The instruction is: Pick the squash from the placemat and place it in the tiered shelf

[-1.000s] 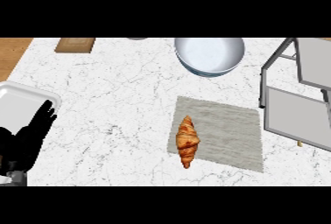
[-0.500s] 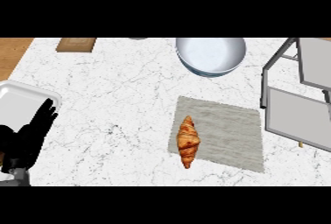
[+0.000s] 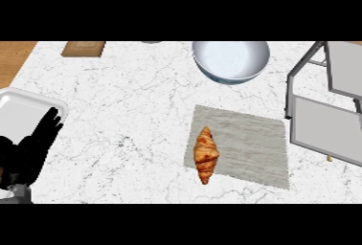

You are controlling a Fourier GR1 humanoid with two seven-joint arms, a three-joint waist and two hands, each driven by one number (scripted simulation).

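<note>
**A:** Looking down from the head view, where's the thing to be moved?

**B:** On the mat (image 3: 251, 143), lying along its left side. The near tip pokes past the front edge onto the bench (image 3: 127, 95). To my eye it's a croissant (image 3: 206, 154) rather than a squash, though: golden, ridged and tapered at both ends.

**A:** Is anything holding it?

**B:** No. The left hand (image 3: 32, 153) shows at the lower left, over the corner of a white tray (image 3: 21, 107). Its fingers are straight and pointing up, and they hold nothing. It's resting, well apart from the mat. The right hand isn't in view at all.

**A:** And the shelf?

**B:** The shelf (image 3: 325, 134) is at the right edge, a grey frame with pale panels, just beside the mat's right side. There's also a bowl (image 3: 231, 60) beyond the mat, towards the back.

**A:** So which step are we at?

**B:** The very start, I'd say. The pick isn't begun yet.

**A:** What does the next move call for?

**B:** A hand has to come over the croissant with its fingers wide and close across the thick middle. The right hand looks the likelier one, since the mat and shelf are both on that side. After that comes a lift and a short carry rightward onto a tier, minding the frame's post.
</note>
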